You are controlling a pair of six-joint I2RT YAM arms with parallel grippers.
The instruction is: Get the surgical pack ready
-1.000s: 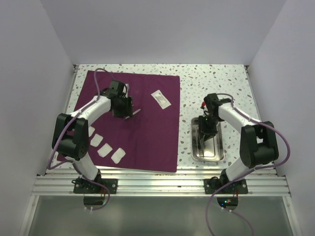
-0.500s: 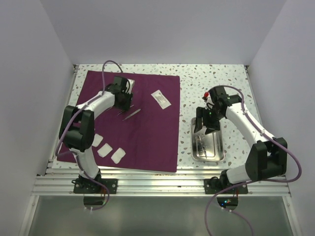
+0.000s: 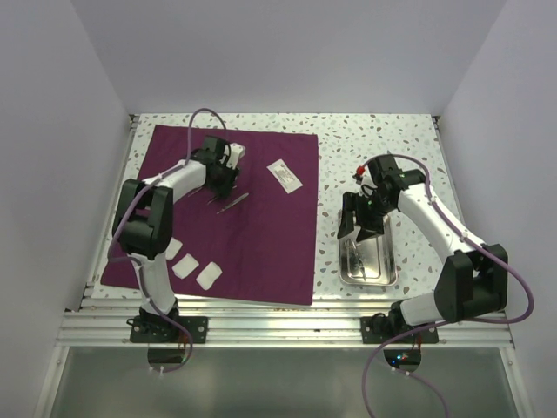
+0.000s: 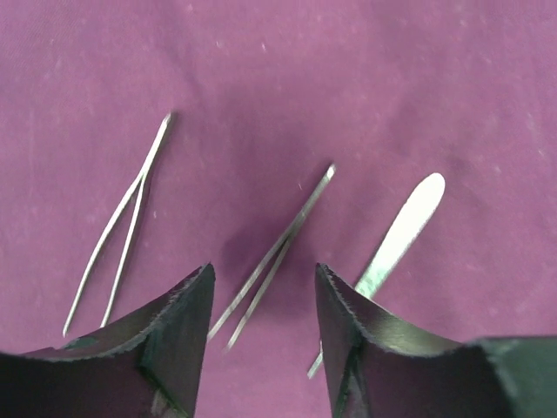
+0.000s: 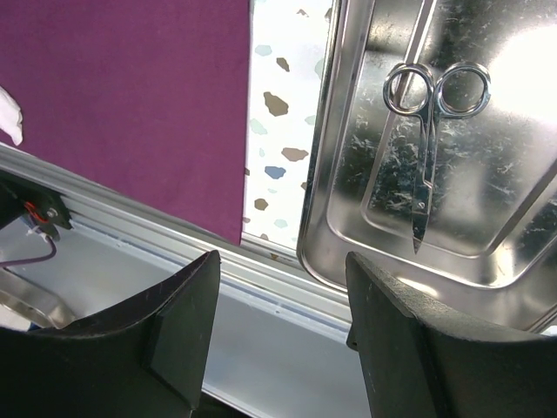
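The maroon cloth [image 3: 261, 252] lies flat on the left of the table. Two thin tweezers [image 4: 277, 251] [image 4: 120, 233] and a flat steel instrument [image 4: 402, 228] rest on it. My left gripper [image 4: 264, 280] hovers open just above them, the middle tweezers between its fingers but untouched; from above it [image 3: 222, 177] is at the cloth's far part. The steel tray [image 5: 318, 218] holds scissors [image 5: 431, 148]. My right gripper [image 5: 283, 261] is open and empty over the tray's left side [image 3: 345, 261].
Four white pads [image 3: 184, 266] lie in a row on the cloth's near left. A small white packet [image 3: 285, 174] sits on its far right. The aluminium rail [image 3: 278, 326] runs along the near edge. White walls close in the table.
My right gripper has opened and lifted out of the tray, leaving the scissors lying there. The left gripper has shifted slightly toward the far side above the instruments.
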